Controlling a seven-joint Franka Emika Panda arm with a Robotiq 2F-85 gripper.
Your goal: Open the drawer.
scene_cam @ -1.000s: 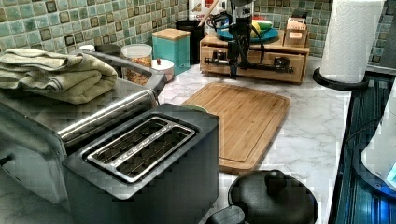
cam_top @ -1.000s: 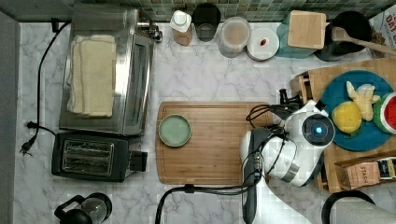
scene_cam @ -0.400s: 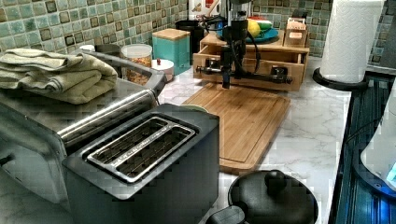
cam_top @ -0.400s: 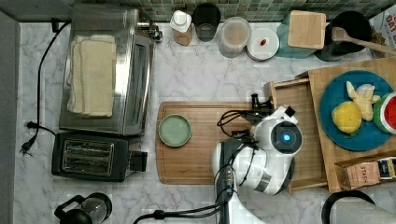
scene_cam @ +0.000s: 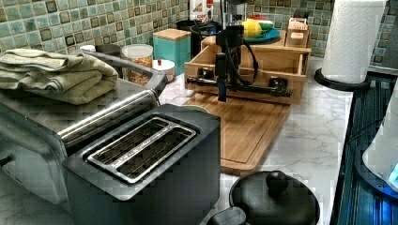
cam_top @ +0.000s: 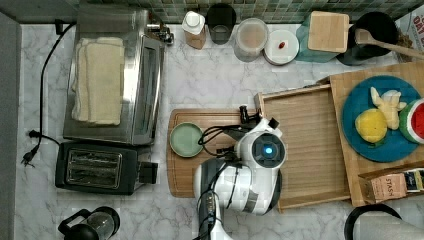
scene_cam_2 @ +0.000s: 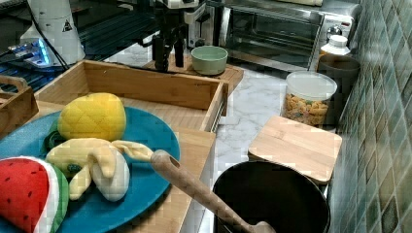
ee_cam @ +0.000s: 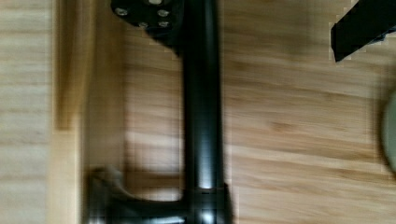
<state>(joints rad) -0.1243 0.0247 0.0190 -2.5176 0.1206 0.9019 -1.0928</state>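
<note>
The drawer is a wide light-wood tray, pulled well out from under the wooden shelf toward the top view's left, over the cutting board's edge. Its long black bar handle runs along its front. My gripper points down at the handle, with its fingers apart on either side of the bar. One finger sits against the bar on the drawer side, and the other finger stands clear of it. In the top view my wrist covers the handle.
A wooden cutting board with a green bowl lies right in front of the drawer. A toaster and toaster oven stand beyond. A blue plate of toy food sits on the shelf top. Jars line the tiled wall.
The drawer has slid out toward the top view's left, from nearly shut to well open. My gripper moved the same way with the handle.
</note>
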